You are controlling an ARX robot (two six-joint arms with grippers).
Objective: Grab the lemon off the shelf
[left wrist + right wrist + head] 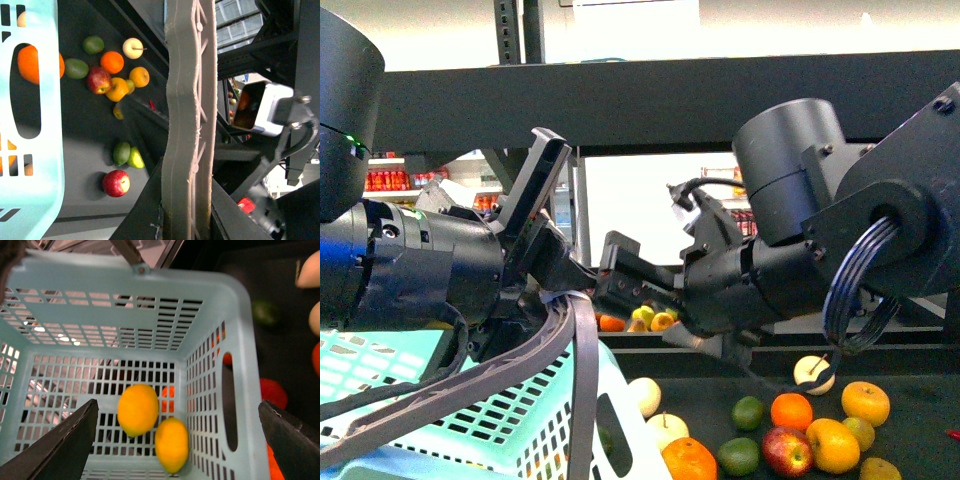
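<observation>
Two bright yellow oval lemons (137, 409) (171, 444) lie side by side on the floor of a teal plastic basket (200, 285). My right gripper (177, 407) hangs open above them, its fingers spread wide and holding nothing. In the front view it (620, 285) reaches left over the basket (500, 420). My left gripper (545, 270) is shut on the grey basket handle (582, 350), which runs through the left wrist view (187, 125). The black shelf deck (920, 370) lies at the lower right under a dark upper beam (670, 100).
Loose fruit lies on the shelf deck: an orange (791, 410), a lime (747, 412), a red apple (787, 450), a pale apple (814, 374) and yellow-orange fruits (836, 445). More fruit sits further back (650, 318). White store shelves with red bottles (390, 180) stand behind.
</observation>
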